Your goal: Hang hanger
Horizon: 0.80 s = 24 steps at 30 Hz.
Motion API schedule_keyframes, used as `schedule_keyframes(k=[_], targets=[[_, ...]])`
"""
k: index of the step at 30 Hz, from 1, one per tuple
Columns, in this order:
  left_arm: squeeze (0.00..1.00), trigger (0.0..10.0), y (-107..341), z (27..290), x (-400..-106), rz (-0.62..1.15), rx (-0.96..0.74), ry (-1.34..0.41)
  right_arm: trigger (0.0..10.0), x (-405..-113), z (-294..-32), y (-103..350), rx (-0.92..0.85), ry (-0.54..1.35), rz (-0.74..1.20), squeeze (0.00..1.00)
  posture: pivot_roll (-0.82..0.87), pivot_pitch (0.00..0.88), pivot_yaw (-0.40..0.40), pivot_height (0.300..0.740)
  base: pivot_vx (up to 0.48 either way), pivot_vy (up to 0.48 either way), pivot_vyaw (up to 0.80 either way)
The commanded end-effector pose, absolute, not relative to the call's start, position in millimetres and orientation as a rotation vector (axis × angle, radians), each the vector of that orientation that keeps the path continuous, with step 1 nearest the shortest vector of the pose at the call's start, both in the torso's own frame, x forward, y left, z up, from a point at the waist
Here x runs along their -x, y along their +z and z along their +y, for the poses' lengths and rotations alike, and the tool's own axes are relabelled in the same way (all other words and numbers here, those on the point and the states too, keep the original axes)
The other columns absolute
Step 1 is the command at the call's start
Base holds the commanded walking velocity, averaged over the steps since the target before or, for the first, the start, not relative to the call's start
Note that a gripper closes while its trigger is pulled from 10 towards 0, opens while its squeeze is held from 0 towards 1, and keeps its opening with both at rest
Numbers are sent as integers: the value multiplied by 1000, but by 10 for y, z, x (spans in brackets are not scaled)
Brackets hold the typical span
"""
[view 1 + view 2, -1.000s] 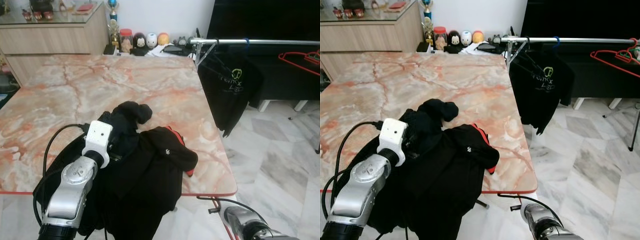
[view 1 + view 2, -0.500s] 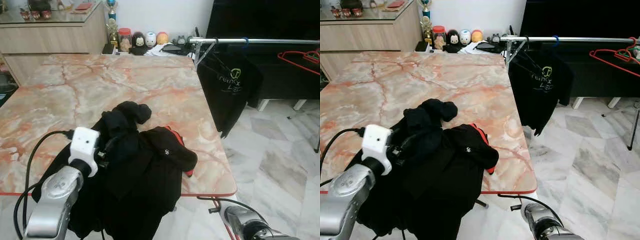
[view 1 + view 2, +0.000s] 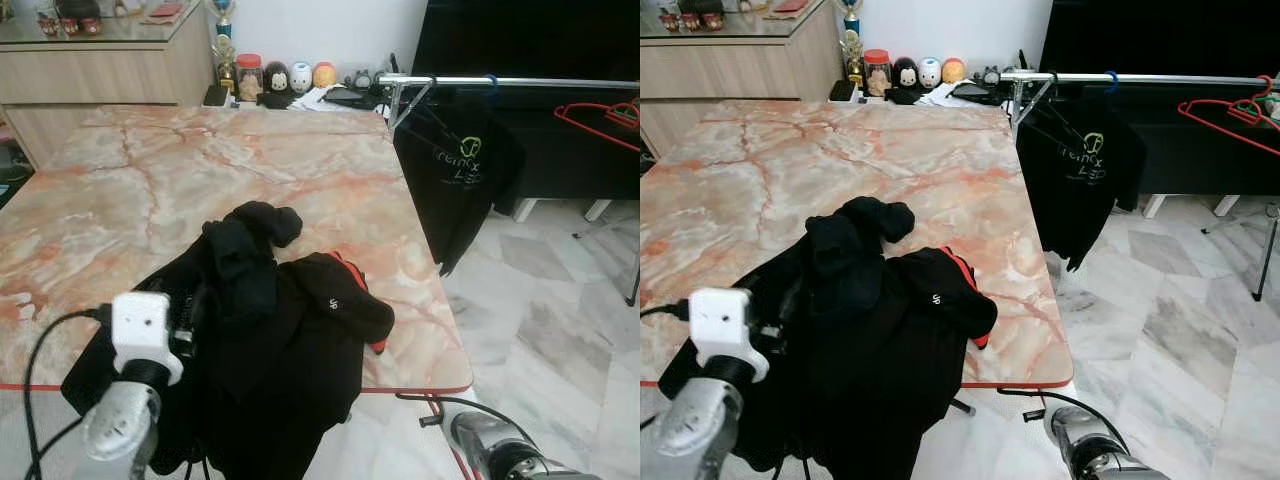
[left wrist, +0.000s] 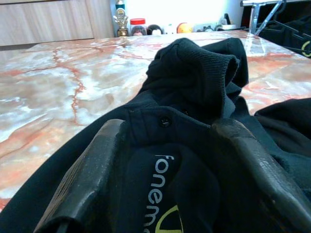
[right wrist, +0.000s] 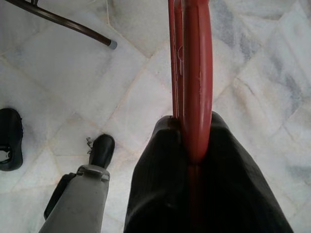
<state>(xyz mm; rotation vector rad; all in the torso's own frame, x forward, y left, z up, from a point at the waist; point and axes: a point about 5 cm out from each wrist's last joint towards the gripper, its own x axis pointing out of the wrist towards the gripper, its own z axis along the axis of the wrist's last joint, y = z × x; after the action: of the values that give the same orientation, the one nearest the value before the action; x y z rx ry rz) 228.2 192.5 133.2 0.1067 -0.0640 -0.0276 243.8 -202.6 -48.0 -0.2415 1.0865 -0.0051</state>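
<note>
Right gripper (image 5: 192, 145) hung low beside the table (image 3: 150, 180), fingers pinching the red hanger (image 5: 194, 73) above the floor; left gripper (image 4: 165, 165) sat spread over the black clothes pile (image 3: 270, 330) — hanger could slip or snag the table edge when lifted

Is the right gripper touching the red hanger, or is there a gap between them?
Touching. In the right wrist view, the right gripper is shut on the red hanger: both black fingers press against its bar from either side, with no gap visible.
</note>
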Motion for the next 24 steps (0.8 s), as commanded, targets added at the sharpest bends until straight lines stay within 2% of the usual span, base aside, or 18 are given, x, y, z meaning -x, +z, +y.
schedule_keyframes(k=[1, 14, 24], targets=[[0, 10000, 1286, 1913, -2289, -51, -122, -28, 10000, -2479, -2044, -448, 243, -8, 1069, 0, 92, 0, -76, 740, 0, 0, 0], [0, 10000, 1145, 1936, -2404, -31, -107, -17, 10000, -2434, -1996, -492, 210, -19, 1060, 0, 82, 0, -44, 740, 0, 0, 0], [0, 10000, 1072, 1924, -2481, -19, -99, -41, 10000, -2148, -1939, -688, 151, -29, 1068, 0, 73, 0, -6, 740, 0, 0, 0]])
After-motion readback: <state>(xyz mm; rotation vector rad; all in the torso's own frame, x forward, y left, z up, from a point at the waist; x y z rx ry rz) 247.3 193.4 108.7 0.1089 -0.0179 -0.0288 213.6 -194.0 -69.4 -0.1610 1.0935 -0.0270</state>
